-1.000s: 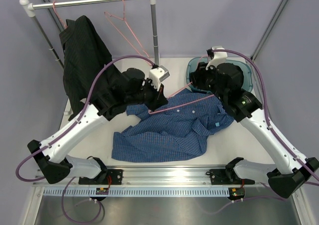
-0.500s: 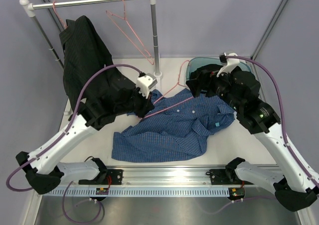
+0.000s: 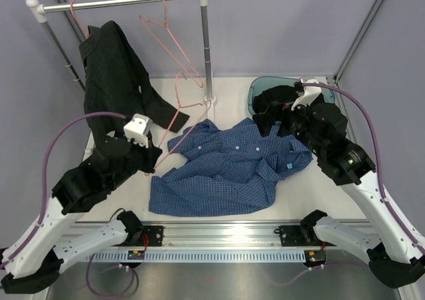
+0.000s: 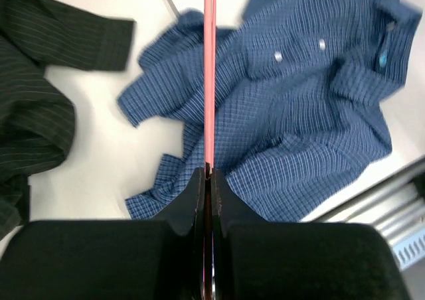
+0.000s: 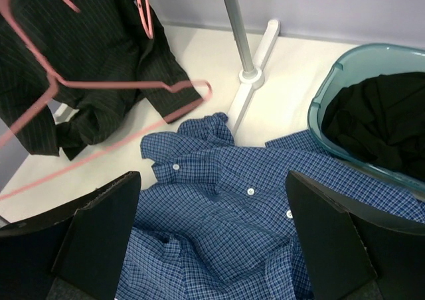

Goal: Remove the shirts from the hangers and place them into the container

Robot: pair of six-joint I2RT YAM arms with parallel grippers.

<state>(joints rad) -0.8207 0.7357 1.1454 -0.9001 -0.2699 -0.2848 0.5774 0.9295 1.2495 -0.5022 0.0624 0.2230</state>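
A blue checked shirt point(image 3: 229, 167) lies crumpled on the table, off its hanger. My left gripper point(image 3: 151, 157) is shut on a bare pink hanger point(image 3: 178, 117), whose wire point(image 4: 209, 74) runs straight out from the jaws point(image 4: 208, 174) over the shirt point(image 4: 312, 87). My right gripper point(image 5: 212, 200) stands open above the shirt's collar point(image 5: 219, 174), holding nothing. A black shirt point(image 5: 385, 114) lies in the teal container point(image 5: 325, 94), which my right arm mostly hides in the top view. Another dark shirt point(image 3: 109, 74) hangs from the rail by a hanger hook point(image 3: 78, 21).
The white-and-silver rail point(image 3: 119, 1) stands at the back left on a post point(image 3: 206, 48), whose foot point(image 5: 255, 54) is near the shirt's collar. An empty pink hanger point(image 3: 166, 41) dangles from the rail. The hanging shirt's sleeve point(image 4: 73, 41) trails on the table.
My left arm has drawn back to the left and nearer, pulling the hanger clear of the blue shirt. My right gripper has opened and come a little nearer.
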